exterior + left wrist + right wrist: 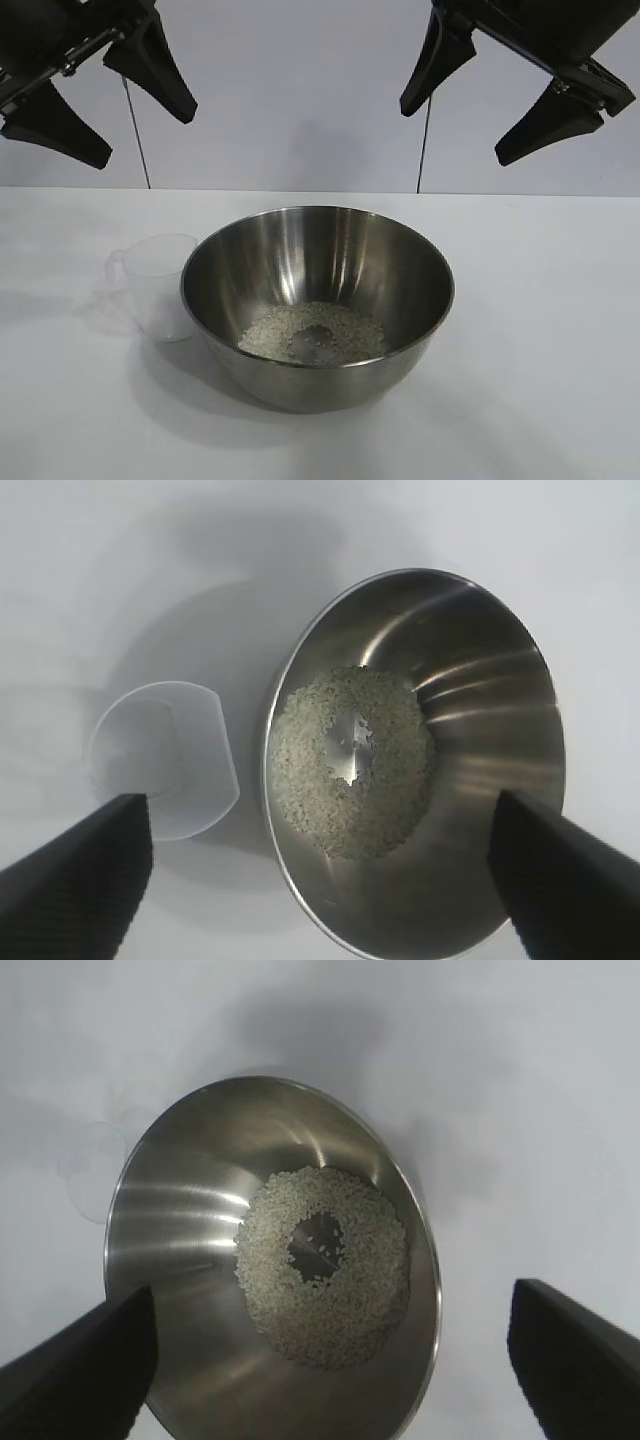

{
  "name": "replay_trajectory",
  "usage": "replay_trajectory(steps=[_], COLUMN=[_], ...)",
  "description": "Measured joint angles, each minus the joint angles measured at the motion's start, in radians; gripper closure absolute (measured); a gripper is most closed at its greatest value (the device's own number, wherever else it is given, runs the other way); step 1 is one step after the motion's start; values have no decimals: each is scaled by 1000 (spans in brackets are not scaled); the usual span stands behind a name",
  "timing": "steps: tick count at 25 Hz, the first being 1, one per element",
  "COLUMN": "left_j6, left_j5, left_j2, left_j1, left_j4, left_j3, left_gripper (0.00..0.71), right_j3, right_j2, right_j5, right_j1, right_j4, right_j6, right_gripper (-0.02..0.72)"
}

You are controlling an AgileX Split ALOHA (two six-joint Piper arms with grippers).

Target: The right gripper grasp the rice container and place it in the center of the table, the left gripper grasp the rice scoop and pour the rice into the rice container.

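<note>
i see bare white table (pixel 560 330) all round the rice container (pixel 400 270), with the widest open room on its right. both grippers hang high, well clear. the left gripper (pixel 100 95) has its jaws spread wide and empty, the rice scoop (pixel 155 285) below it, empty, close to the bowl's left wall. the right gripper (pixel 515 90) is likewise wide and empty, the bowl below and between the jaws. rice (pixel 312 332) rings the bowl's floor. i can read no writing.

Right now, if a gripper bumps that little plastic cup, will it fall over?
Probably it would slide or tip. The plastic cup looks thin and empty, so it is likely very light. It stands upright right beside the steel bowl, which might stop it on that side. Squeezed hard, its thin wall may flex.
</note>
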Motion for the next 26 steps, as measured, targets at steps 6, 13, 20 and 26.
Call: replay_trajectory(steps=[6,13,20,26], left_j6=[0,-1,-1,-1], left_j5=[9,15,19,19], left_j2=[0,0,0,0], left_j1=[0,0,0,0], left_j4=[0,0,0,0], left_j3=[0,-1,-1,-1], left_gripper=[52,52,52,52], right_j3=[0,0,0,0], right_j2=[0,0,0,0], right_j5=[0,0,0,0], right_j1=[0,0,0,0], right_j4=[1,1,3,4], right_j6=[-1,-1,-1,-1], right_gripper=[44,44,44,44])
